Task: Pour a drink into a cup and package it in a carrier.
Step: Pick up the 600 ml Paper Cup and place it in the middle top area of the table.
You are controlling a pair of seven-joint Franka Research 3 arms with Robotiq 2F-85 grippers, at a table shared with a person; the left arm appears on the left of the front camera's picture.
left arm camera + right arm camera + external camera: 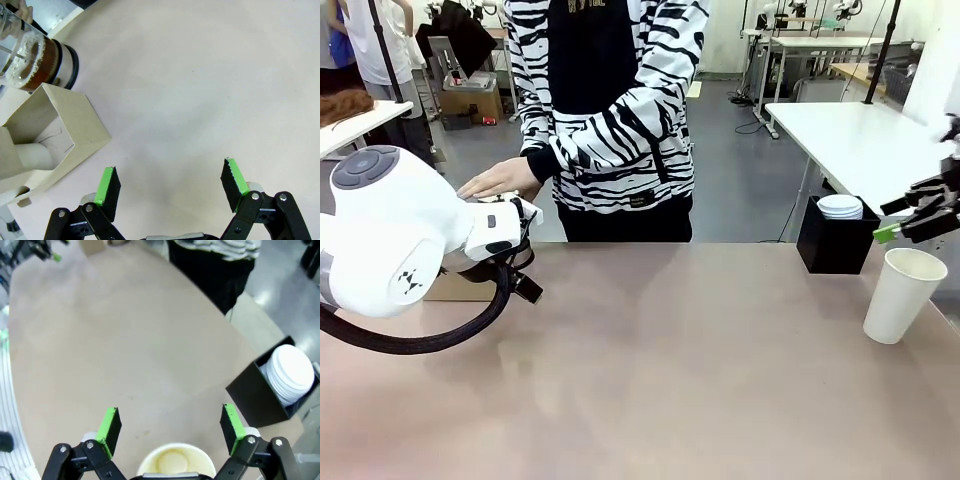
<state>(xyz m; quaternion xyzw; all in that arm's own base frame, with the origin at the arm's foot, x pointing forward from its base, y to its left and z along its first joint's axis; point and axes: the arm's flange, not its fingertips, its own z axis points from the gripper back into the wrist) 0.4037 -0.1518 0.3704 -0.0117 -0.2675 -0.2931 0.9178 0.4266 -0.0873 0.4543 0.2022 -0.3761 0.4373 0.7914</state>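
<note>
The drink [44, 64] is dark brown liquid in a clear glass jug [22, 50] at the top left of the left wrist view, next to the brown cardboard carrier [60, 131]. My left gripper [171, 182] hangs open over bare table beside the carrier, with nothing between its pads. The white paper cup [905, 295] stands upright at the table's right edge. It is empty when seen from above [175, 461]. My right gripper [170, 426] is open just above the cup's rim, and in the front view it [886, 222] hovers over the cup.
A black box [835, 248] holding a stack of white lids [290, 372] stands behind the cup. A person in a striped top stands at the far side, one hand [500, 180] resting near the jug behind my left arm [390, 230]. The table's middle is bare.
</note>
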